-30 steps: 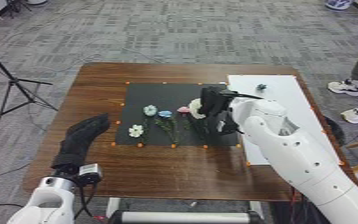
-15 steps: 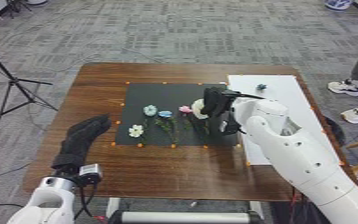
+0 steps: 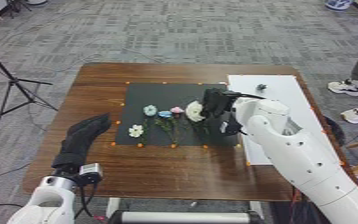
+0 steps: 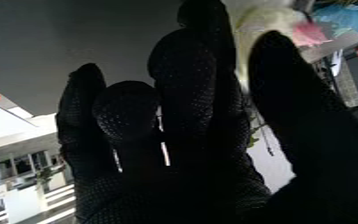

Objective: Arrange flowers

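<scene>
Grey floor (image 3: 184,30), tripod (image 3: 12,80) at left, then brown table (image 3: 202,172) with white board (image 3: 291,95) at right, black mat (image 3: 162,91) mid-table, right arm (image 3: 286,142) blocking part of board. Right hand (image 3: 216,102) over mat's right side, thumb apart from extended fingers, big white flower (image 3: 194,111) just beside; left hand (image 3: 82,135) straight-fingered, left of mat. On mat, near big bloom: pink flower (image 3: 176,109), two blue flowers (image 3: 150,110), small white flower (image 3: 135,131).
</scene>
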Robot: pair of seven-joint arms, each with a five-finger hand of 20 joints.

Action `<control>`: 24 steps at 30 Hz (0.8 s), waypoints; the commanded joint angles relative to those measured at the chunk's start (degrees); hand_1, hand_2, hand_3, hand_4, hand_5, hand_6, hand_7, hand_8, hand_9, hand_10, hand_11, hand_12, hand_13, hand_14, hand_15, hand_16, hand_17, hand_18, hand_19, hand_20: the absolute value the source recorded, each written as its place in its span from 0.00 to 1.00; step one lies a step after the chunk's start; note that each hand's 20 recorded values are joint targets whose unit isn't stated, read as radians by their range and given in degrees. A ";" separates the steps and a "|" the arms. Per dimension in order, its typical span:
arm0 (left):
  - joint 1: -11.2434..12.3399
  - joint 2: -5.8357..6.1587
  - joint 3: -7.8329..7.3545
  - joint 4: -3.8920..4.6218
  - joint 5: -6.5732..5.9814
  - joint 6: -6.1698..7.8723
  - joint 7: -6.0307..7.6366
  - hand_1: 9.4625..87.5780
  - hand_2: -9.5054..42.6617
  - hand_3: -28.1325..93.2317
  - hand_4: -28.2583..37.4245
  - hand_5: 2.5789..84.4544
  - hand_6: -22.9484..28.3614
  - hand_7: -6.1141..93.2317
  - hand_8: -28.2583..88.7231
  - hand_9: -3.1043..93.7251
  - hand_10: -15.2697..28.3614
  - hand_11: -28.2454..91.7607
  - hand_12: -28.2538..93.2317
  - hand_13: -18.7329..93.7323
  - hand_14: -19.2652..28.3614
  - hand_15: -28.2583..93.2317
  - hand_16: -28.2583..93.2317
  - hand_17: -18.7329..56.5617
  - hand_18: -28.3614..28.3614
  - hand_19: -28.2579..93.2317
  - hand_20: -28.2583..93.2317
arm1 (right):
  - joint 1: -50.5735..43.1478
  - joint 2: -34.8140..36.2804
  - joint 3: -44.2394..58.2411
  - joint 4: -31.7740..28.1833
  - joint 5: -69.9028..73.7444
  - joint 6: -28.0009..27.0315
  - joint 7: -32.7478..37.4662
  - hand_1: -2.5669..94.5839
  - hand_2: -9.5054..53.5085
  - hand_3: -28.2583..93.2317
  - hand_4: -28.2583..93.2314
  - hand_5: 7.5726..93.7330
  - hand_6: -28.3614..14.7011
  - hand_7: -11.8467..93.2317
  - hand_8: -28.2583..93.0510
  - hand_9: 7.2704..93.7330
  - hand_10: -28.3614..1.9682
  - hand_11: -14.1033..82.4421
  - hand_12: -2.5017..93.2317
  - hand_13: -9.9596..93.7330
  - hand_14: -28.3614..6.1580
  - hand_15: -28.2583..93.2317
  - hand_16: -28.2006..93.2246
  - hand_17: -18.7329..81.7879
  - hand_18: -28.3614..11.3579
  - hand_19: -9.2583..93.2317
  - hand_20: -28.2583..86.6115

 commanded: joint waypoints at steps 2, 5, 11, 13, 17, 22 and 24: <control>0.18 -0.09 0.10 0.14 -0.11 -0.85 -0.44 0.22 0.16 0.80 0.11 0.53 0.55 0.21 0.18 0.49 0.64 0.39 0.32 0.45 0.75 0.35 0.24 0.26 0.71 0.28 0.34 | 0.66 0.59 0.72 -0.36 0.02 0.74 0.21 0.33 0.06 0.83 0.12 0.83 0.68 0.41 0.16 0.87 0.56 0.67 0.38 0.74 0.34 0.86 0.58 0.47 0.04 0.80 0.71; 0.33 -0.04 0.05 0.07 -0.11 -0.92 -0.42 0.23 0.16 0.80 0.11 0.53 0.55 0.21 0.18 0.49 0.64 0.39 0.32 0.45 0.75 0.35 0.24 0.26 0.71 0.28 0.34 | 0.95 1.28 0.42 -0.52 -0.54 1.66 0.29 0.33 0.05 0.83 0.12 0.83 0.67 0.41 0.16 0.87 0.56 0.67 0.38 0.74 0.34 0.86 0.58 0.47 0.04 0.80 0.71; 0.53 -0.04 -0.03 0.03 -0.16 -0.87 -0.24 0.23 0.16 0.80 0.11 0.53 0.55 0.21 0.18 0.49 0.64 0.39 0.32 0.45 0.75 0.35 0.24 0.26 0.71 0.28 0.34 | 1.15 1.79 1.31 -0.15 -2.25 2.69 0.36 0.33 0.06 0.82 0.12 0.83 0.67 0.41 0.16 0.87 0.55 0.67 0.38 0.73 0.33 0.86 0.58 0.47 0.04 0.80 0.71; 0.88 -0.19 -0.09 -0.14 -0.06 -0.72 -0.30 0.22 0.16 0.80 0.11 0.53 0.55 0.21 0.18 0.49 0.64 0.39 0.32 0.45 0.75 0.35 0.24 0.26 0.71 0.28 0.34 | 1.32 1.83 1.78 0.12 -3.54 2.39 0.12 0.32 0.06 0.83 0.12 0.83 0.67 0.41 0.16 0.86 0.54 0.67 0.38 0.73 0.33 0.86 0.58 0.47 0.05 0.80 0.71; 0.79 -0.22 -0.06 -0.18 -0.12 -0.38 -0.25 0.22 0.16 0.80 0.11 0.53 0.55 0.21 0.18 0.49 0.64 0.39 0.32 0.45 0.75 0.35 0.24 0.26 0.71 0.28 0.34 | 1.90 3.44 3.26 -1.07 -4.56 2.64 -0.54 0.32 0.06 0.82 0.11 0.81 0.66 0.40 0.16 0.84 0.52 0.64 0.36 0.71 0.32 0.84 0.57 0.45 0.05 0.77 0.70; 0.99 -0.37 -0.21 -0.22 -0.04 -0.14 -0.11 0.22 0.16 0.80 0.11 0.53 0.55 0.21 0.18 0.49 0.64 0.39 0.32 0.45 0.75 0.35 0.24 0.26 0.71 0.28 0.34 | 2.86 6.99 4.11 -1.46 -7.97 9.23 -2.16 0.28 0.06 0.81 0.11 0.73 0.65 0.39 0.16 0.77 0.45 0.52 0.32 0.67 0.33 0.74 0.52 0.41 0.08 0.69 0.66; 1.13 -0.48 -0.23 -0.27 -0.16 -0.12 -0.10 0.22 0.16 0.80 0.11 0.53 0.55 0.21 0.18 0.49 0.64 0.39 0.32 0.45 0.75 0.35 0.24 0.26 0.71 0.28 0.34 | 3.87 8.53 3.21 0.00 -11.85 12.57 -3.54 0.26 0.04 0.81 0.11 0.66 0.64 0.38 0.15 0.70 0.42 0.47 0.31 0.64 0.32 0.71 0.50 0.40 0.09 0.67 0.65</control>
